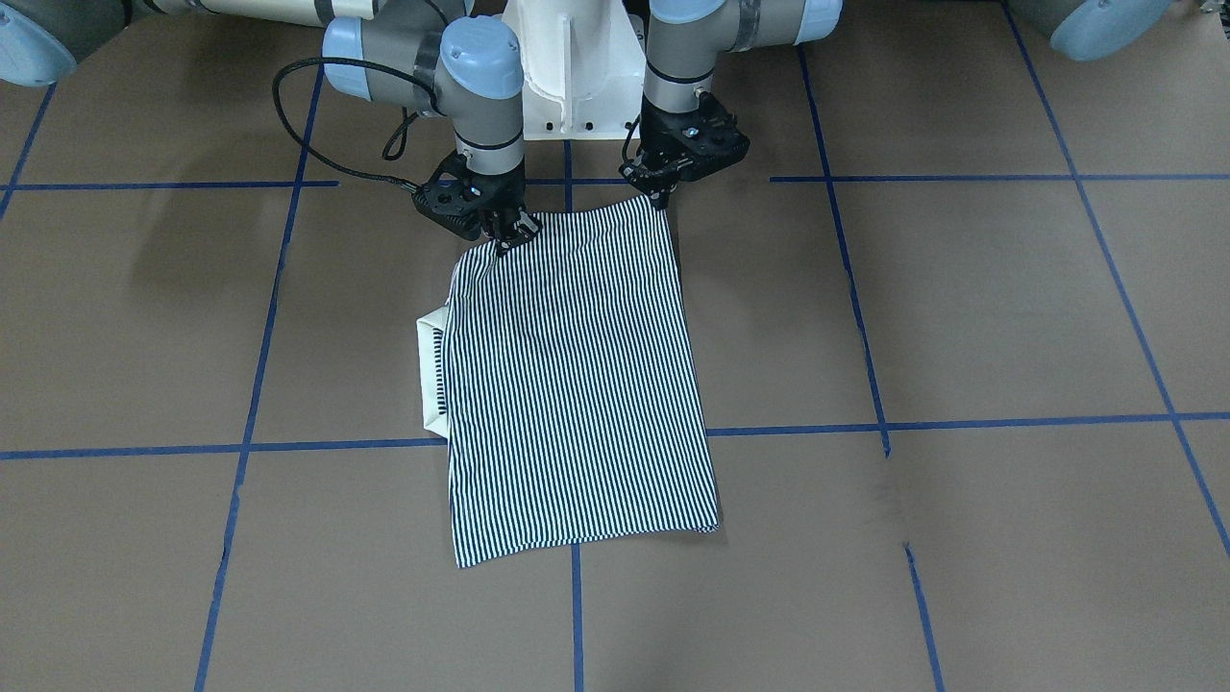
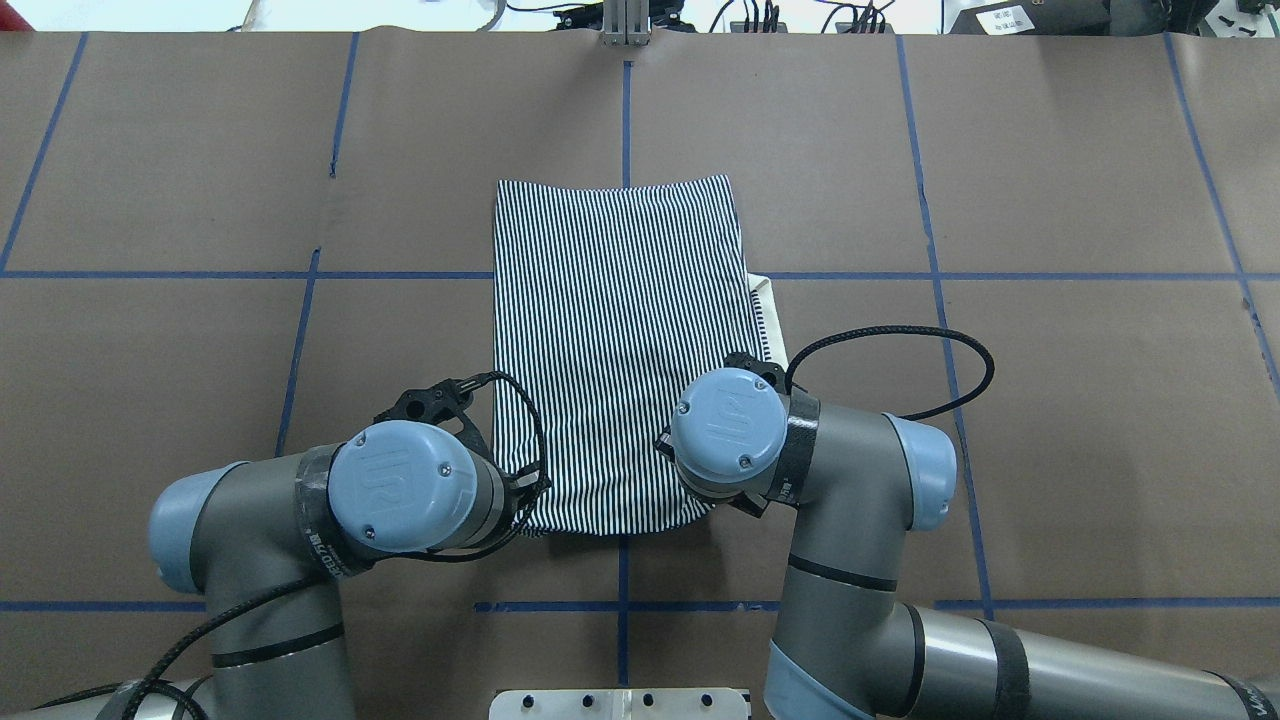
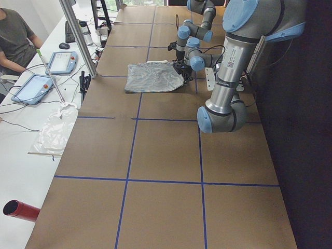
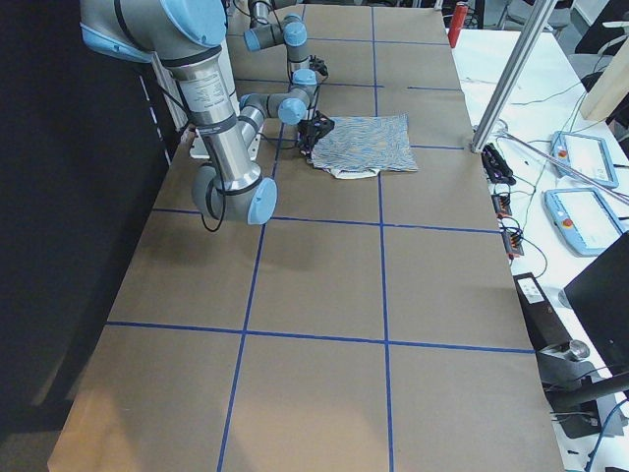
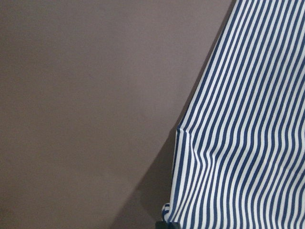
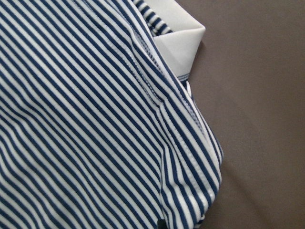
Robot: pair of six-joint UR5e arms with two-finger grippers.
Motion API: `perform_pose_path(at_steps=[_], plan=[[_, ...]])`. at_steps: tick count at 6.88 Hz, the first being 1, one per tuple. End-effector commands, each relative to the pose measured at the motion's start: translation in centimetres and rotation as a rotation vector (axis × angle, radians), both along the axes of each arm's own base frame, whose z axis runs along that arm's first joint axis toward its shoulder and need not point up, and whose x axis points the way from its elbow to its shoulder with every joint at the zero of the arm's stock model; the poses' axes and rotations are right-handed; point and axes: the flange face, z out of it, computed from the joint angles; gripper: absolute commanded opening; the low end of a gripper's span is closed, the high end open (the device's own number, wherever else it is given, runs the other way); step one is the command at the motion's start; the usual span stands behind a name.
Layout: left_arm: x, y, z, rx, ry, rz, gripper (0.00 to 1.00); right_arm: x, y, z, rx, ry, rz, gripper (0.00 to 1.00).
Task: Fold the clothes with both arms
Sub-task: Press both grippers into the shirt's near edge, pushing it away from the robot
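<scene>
The striped polo shirt [image 1: 577,384] lies folded into a long rectangle on the brown table, and also shows in the overhead view [image 2: 620,340]. Its cream collar [image 1: 430,375] sticks out from the side edge on the robot's right. My left gripper [image 1: 661,200] pinches the shirt's near corner on the robot's left, and the cloth [image 5: 248,143] tents up towards it. My right gripper [image 1: 506,237] pinches the other near corner, where the cloth [image 6: 86,119] bunches beside the collar [image 6: 178,43]. From overhead, both wrists hide the fingers.
The white pedestal base [image 1: 572,67] stands just behind the grippers. Blue tape lines [image 1: 961,423] grid the table. An operator [image 3: 15,36], tablets [image 3: 33,88] and an aluminium post [image 3: 78,36] are along the far side. A red cylinder [image 3: 21,210] lies at that side's end.
</scene>
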Motion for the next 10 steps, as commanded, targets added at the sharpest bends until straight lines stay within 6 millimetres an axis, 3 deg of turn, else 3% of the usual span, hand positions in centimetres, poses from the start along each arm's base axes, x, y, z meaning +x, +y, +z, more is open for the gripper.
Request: perform_pose_path(at_steps=[1,2,3,4,5,6,7,8,9,10], plan=[[-1.3,1.0,-1.4,0.012,0.035,0.009,0.0,2.3,1.9,-1.8,0.02,-0.054,-0.014,0.0],[-1.1,3.9,-1.6,0.008,0.019,0.058,0.0,2.5,4.2,-2.4,0.027,-0.076,-0.049,0.0],[-2.3,5.8,-2.7,0.005,0.004,0.086,0.0,3.2,5.3,-3.5,0.035,-0.104,-0.063,0.0],[-4.2,6.3,-4.3,0.019,0.042,0.094,0.0,4.0,5.6,-3.5,0.037,-0.115,-0.068,0.0],[-4.2,6.0,-4.9,0.023,0.053,0.089,0.0,3.8,5.6,-3.4,0.04,-0.11,-0.066,0.0],[-4.5,4.3,-4.9,0.03,0.055,0.051,0.0,4.8,3.4,-3.4,0.053,-0.113,-0.038,0.0],[-6.1,1.2,-5.5,0.063,0.082,-0.034,0.0,5.2,1.8,-3.7,0.073,-0.115,-0.022,0.0],[-5.9,-1.4,-4.6,0.069,0.081,-0.097,0.0,5.5,-0.6,-3.5,0.087,-0.103,0.003,0.0],[-3.9,-3.5,-2.6,0.065,0.072,-0.122,0.0,4.2,-2.7,-2.8,0.101,-0.105,0.015,0.0],[-2.5,-4.3,-1.4,0.052,0.084,-0.14,0.0,2.5,-3.9,-1.6,0.108,-0.128,0.026,0.0]])
